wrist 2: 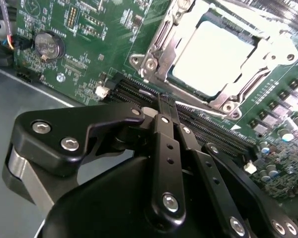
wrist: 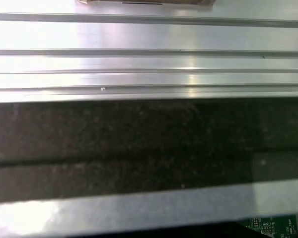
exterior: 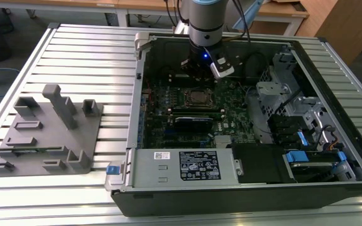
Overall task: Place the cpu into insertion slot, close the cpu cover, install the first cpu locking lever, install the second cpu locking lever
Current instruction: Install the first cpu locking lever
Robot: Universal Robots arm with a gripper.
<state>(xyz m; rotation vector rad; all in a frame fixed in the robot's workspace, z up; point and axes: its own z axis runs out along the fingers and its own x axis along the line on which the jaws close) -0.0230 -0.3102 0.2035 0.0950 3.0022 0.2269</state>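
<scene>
Figure: open computer case [exterior: 231, 200] on the slatted table [exterior: 74, 56]. I have the gripper [wrist 2: 160, 101] over the green motherboard [wrist 2: 89, 29], near the socket, its fingers [wrist 2: 164, 129] pressed together with nothing between them. The cpu [wrist 2: 216, 52] sits in the insertion slot [exterior: 188, 96]. The cpu cover [wrist 2: 161, 47] lies down around its pale face. A grey fixture [exterior: 43, 136] stands well apart, on the exterior view's left.

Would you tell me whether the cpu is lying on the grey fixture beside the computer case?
No; in the second wrist view the cpu lies on the green motherboard, framed by the silver cpu cover.
</scene>
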